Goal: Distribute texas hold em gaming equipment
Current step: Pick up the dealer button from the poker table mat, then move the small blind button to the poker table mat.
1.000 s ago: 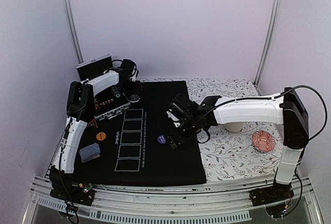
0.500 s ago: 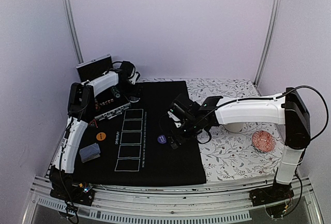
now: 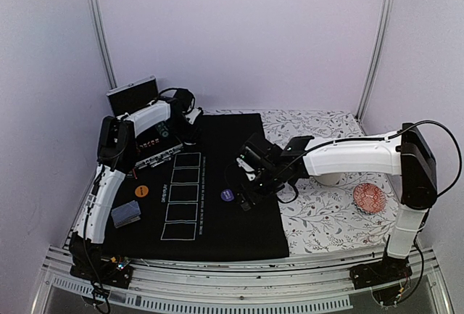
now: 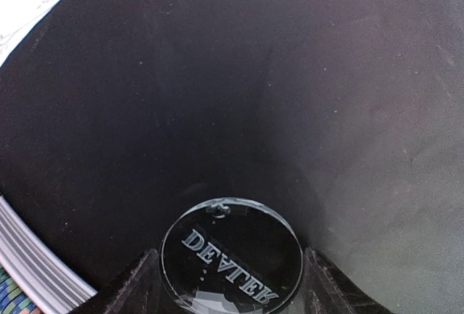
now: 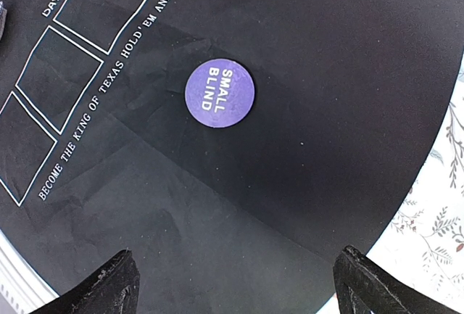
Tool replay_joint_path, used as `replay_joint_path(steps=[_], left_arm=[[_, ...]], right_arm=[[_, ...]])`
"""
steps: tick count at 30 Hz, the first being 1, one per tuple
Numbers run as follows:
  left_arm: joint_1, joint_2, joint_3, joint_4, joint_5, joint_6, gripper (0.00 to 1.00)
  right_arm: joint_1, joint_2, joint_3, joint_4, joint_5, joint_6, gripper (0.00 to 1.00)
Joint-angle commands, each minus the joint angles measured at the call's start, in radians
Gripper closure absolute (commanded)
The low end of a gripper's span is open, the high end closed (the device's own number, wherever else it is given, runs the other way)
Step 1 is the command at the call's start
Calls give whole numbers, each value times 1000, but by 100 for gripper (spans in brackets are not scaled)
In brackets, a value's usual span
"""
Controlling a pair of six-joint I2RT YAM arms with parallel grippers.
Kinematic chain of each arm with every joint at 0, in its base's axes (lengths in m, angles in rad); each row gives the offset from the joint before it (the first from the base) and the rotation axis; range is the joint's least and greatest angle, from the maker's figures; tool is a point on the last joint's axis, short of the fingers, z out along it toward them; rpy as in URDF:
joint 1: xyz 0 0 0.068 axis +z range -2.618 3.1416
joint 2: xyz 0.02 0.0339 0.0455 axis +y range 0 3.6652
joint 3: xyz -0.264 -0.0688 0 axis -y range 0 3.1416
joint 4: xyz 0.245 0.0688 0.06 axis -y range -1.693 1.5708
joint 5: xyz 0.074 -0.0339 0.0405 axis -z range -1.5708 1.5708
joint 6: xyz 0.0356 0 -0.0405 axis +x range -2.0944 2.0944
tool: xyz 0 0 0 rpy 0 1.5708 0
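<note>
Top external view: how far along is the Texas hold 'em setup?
Done: purple round small-blind disc and orange round disc lie on the black mat. In hand: left hand brackets the clear round dealer disc; right hand hangs open. Left: grey-blue card deck undealt, five outlines bare.

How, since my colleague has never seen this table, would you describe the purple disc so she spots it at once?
Start at the black mat and find its column of five white card boxes. Just right of that column lies the purple disc. It alone is purple and reads SMALL BLIND in white; the orange disc lies left of the boxes.
</note>
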Motion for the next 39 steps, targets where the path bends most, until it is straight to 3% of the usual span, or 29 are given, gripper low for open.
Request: replay_joint_path(steps=[1,7,13,17,27,32,39], left_arm=[[-15,29,-55,-153,43,24,35],[-44,-8,-92,-94,37,49,44],[-46,-20,-95,-77,55,19,67],[-52,-83,-145,-1,42,-6,75],[-72,-228,-249,48,33,-28,79],[-93,-354,-371,74,53,-63,79],[-112,-574,-558,102,60,-140,79]], right_arm=[[-4,-46,-15,16,-3,11,5],[-4,-45,-21,18,-4,11,5],[-4,-64,-40,15,-1,18,5],[-4,-83,-50,27,-2,22,5],[-4,-143,-96,64,0,28,5],[-4,-162,-114,94,4,13,4],[-5,2,40,71,3,-59,5]])
